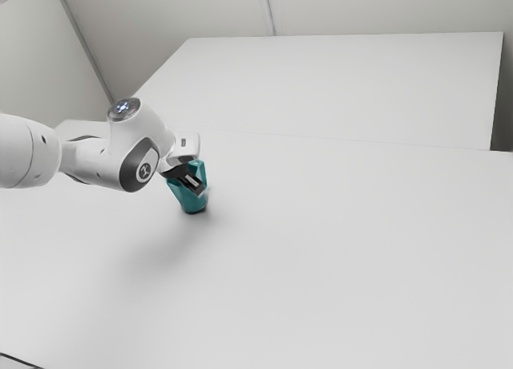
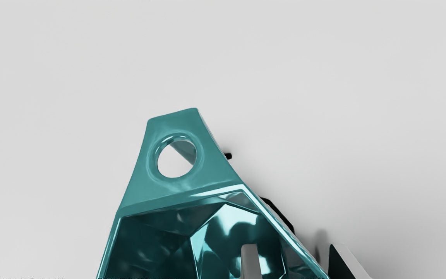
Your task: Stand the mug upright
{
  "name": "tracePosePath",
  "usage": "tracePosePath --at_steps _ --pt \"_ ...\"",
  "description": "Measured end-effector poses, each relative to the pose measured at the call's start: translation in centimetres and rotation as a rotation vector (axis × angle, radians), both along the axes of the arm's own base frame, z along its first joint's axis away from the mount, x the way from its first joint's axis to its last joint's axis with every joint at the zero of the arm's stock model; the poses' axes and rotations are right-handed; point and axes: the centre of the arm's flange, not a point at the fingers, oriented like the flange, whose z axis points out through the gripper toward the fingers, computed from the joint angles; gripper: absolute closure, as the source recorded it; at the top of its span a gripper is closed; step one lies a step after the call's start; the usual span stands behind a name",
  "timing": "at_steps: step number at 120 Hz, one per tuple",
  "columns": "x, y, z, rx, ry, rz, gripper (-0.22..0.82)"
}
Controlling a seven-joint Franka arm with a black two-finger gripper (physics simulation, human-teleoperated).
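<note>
The teal, faceted mug is on the white table in the exterior view, its base down and its wider mouth up; a slight tilt cannot be ruled out. Over its rim is the black gripper, angled down toward the exterior view's right. From the wrist view, I look into the open mouth of the mug, with its round-holed handle extending away from the hand. The gripper is open astride one side wall: one finger reaches into the mouth, the other stands outside, apart from the wall.
The white table extends widely around the mug. A grey shadow lies beside it, and the table's thin dark edge crosses the lower left corner of the exterior view. Small black parts show from behind the mug's side.
</note>
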Motion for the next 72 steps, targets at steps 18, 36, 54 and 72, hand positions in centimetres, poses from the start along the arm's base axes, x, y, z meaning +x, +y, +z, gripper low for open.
tracePosePath --at_steps 18,36,54,72 --pt "0.1 0.2 0.2 0.000 -0.003 0.007 0.45" --pt "0.1 0.2 0.4 -0.001 -0.004 0.011 0.38" --pt "0.1 0.1 0.7 -0.001 -0.009 0.013 0.31" --pt "0.3 0.1 1.7 0.004 -0.025 0.016 0.24"
